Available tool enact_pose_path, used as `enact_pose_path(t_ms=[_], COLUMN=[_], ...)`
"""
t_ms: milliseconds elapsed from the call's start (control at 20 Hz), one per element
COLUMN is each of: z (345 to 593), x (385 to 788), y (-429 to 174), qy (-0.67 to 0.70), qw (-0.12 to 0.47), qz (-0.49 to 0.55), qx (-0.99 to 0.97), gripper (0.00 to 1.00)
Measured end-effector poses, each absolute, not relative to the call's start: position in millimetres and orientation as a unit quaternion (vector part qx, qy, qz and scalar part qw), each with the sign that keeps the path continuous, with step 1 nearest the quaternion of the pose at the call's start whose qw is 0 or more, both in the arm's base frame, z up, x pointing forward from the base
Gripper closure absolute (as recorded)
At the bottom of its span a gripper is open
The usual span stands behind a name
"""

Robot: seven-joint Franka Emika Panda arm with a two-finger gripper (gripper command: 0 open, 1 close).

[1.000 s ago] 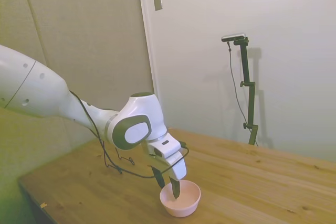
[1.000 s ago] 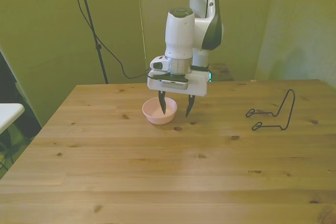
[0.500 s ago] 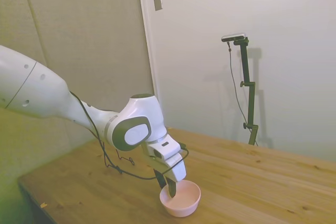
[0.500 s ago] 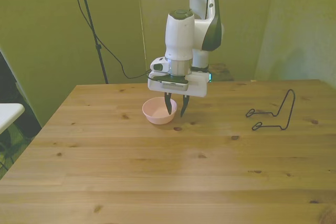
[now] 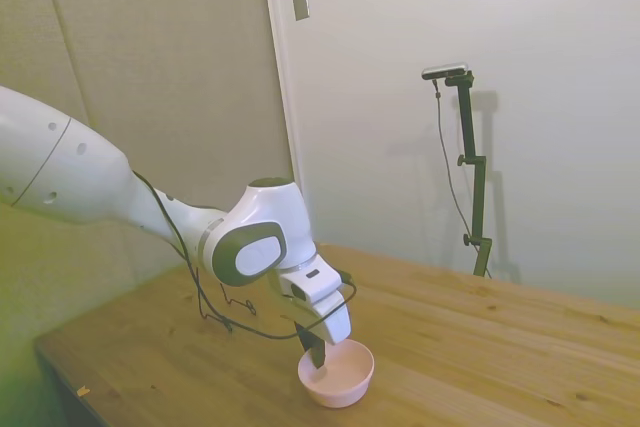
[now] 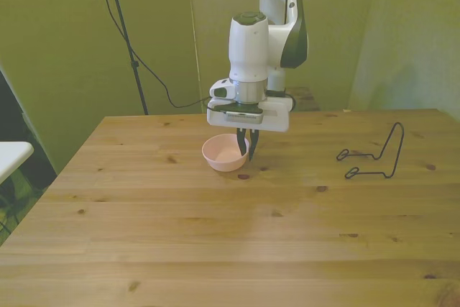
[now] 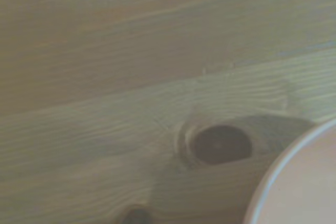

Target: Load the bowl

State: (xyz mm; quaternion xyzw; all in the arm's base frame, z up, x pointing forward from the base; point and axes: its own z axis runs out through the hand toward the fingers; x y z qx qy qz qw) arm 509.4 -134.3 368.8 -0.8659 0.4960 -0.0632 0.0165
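The tool [image 6: 247,150] pinches the bowl [image 6: 225,154] by the rim nearest the wire rack [image 6: 374,154]; light, stiff plastic, probably slippery

Side and front views both take in the desk [image 6: 215,235] from afar; the blurry wrist view seems very close.

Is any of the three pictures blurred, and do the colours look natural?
Wrist view: soft, the small pale-pink plastic bowl and dark knot in the wooden table lack sharp edges. Front view: sharp, strong yellow-green cast. Side view: fairly sharp, green tint at its left edge.
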Motion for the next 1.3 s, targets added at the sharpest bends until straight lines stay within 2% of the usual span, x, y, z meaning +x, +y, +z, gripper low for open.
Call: enact_pose_path(t_ms=[300,700,900,1100,1300], z=[403.0,466.4,464.4,455.6,454.9], x=[512.3,506.4,507.8,503.9,498.7], y=[-106.0,-13.4,3.3,32.2,35.9], qy=[0.472,0.424,0.418,0.403,0.396], qw=[0.077,0.178,0.198,0.257,0.315], qz=[-0.079,-0.072,-0.07,-0.062,-0.06], qx=[-0.875,-0.885,-0.884,-0.876,-0.861], gripper=[1.0,1.0,1.0,1.0,1.0])
